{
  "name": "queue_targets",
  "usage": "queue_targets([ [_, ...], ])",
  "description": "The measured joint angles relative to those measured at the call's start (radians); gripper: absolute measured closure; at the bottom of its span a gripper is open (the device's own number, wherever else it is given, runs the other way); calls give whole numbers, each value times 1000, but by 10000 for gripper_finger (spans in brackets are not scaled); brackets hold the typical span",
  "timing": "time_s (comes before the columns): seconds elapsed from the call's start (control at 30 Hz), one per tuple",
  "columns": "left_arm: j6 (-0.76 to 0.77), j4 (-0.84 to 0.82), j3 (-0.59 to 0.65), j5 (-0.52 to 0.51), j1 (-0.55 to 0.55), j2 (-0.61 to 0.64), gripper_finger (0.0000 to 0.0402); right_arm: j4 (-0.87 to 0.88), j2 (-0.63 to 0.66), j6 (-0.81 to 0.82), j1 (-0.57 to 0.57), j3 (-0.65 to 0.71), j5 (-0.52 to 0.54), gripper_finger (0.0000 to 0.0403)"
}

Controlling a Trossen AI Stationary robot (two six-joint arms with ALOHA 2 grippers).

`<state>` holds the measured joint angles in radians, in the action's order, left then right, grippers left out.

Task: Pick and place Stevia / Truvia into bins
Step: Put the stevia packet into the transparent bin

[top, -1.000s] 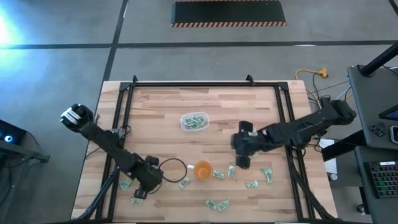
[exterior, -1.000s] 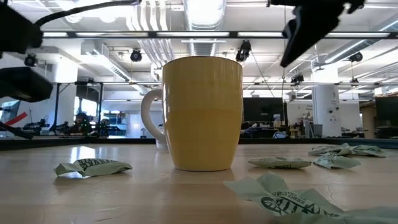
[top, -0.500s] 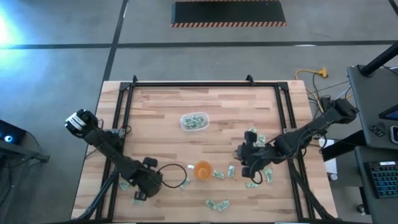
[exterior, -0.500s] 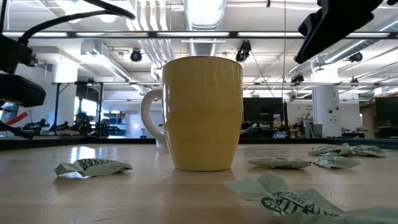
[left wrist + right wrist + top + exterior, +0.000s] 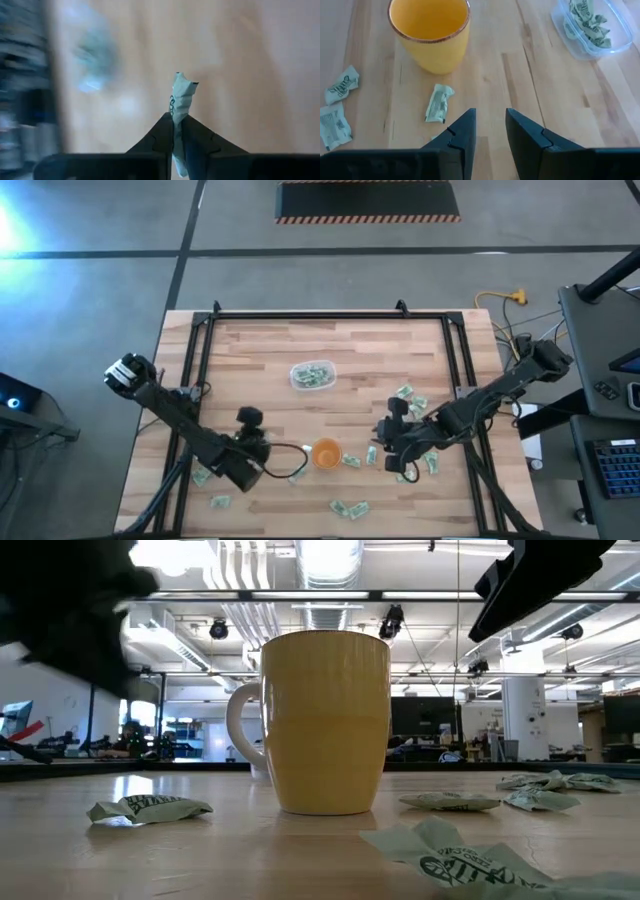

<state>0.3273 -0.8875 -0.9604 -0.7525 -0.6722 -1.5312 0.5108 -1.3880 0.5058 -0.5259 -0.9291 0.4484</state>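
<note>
While the left gripper [image 5: 176, 131] hangs over the near-left part of the table [image 5: 260, 370], just left of the orange cup [image 5: 325, 452], its fingers are pinched on one crumpled Stevia sachet [image 5: 181, 100] that sticks up between them. On the other side of the cup, the right gripper [image 5: 489, 129] hangs well above the wood with its jaws parted and nothing between them, a loose sachet [image 5: 439, 103] lying just ahead of its tips. Farther back near the table's middle stands the clear tub [image 5: 313, 375], already holding several sachets, and more lie scattered along the near edge [image 5: 349, 507].
</note>
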Motion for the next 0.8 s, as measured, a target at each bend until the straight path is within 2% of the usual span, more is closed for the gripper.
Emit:
queue_targets([
  [0.1, -123, 43, -9, -133, 71, 43, 384, -32, -23, -13, 0, 0, 0, 311],
  [0.17, -227, 114, 0, -154, 141, 83, 384, -48, -37, -24, 0, 0, 0, 313],
  [0.23, -343, 207, 19, -131, 220, 130, 384, -64, -55, -40, 0, 0, -1, 316],
  [0.37, -571, 393, 49, 40, 407, 200, 384, -65, -78, -46, 0, 0, -3, 319],
  [0.47, -684, 489, 54, 177, 545, 228, 384, -51, -93, -37, 0, 0, -5, 317],
  [0.67, -767, 617, 55, 415, 761, 221, 384, 97, -102, 100, 0, 0, -7, 316],
  [0.8, -783, 672, 57, 505, 844, 180, 384, 111, -103, 151, 0, 4, -8, 319],
])
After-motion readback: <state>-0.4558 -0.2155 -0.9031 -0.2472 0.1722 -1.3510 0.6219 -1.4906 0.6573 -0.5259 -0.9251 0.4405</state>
